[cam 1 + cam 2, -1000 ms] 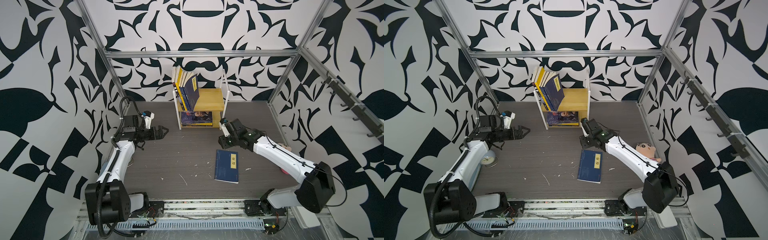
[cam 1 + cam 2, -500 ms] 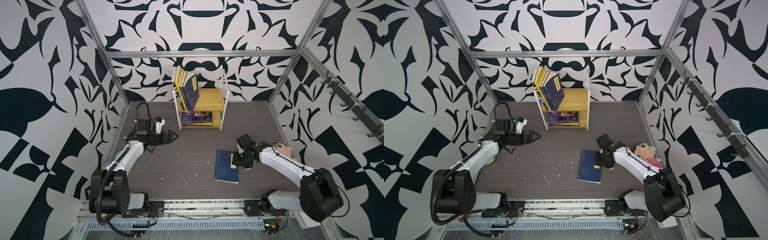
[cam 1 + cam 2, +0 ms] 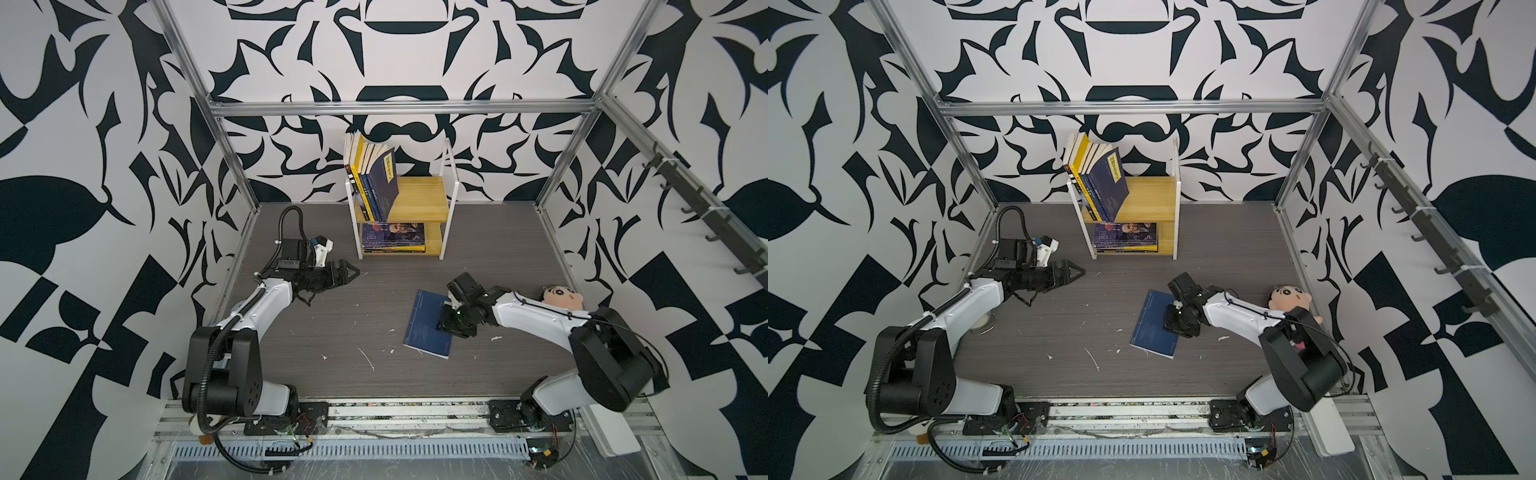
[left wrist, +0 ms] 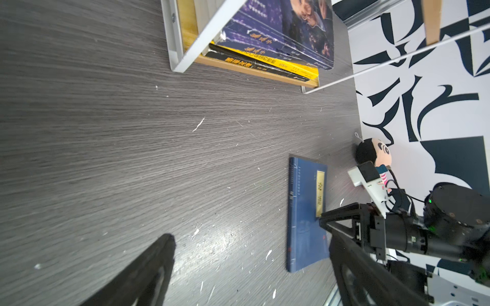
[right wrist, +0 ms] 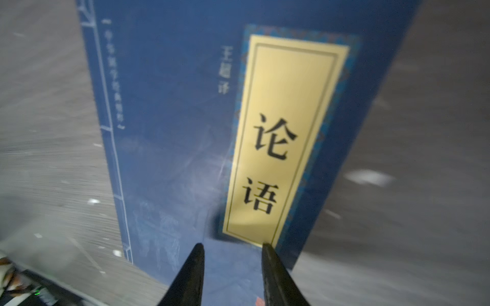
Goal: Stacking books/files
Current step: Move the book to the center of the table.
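Twice over, in both top views, shows a navy book flat on the grey floor, right of centre, partly under the right gripper. Poises that gripper's fingers narrowly parted above the yellow label, clasping nothing. Holds the left gripper spread wide, empty, above the floor; shows other books on the shelf.

Small two-tier shelf of yellow wood in a white metal frame, upright at the back middle of the dark grey wood-grain tabletop. Little plush doll, pale face and black hair, by the right-hand wall. White scraps scattered across the front. Black-and-white patterned walls all round; black hook rail on the right one.
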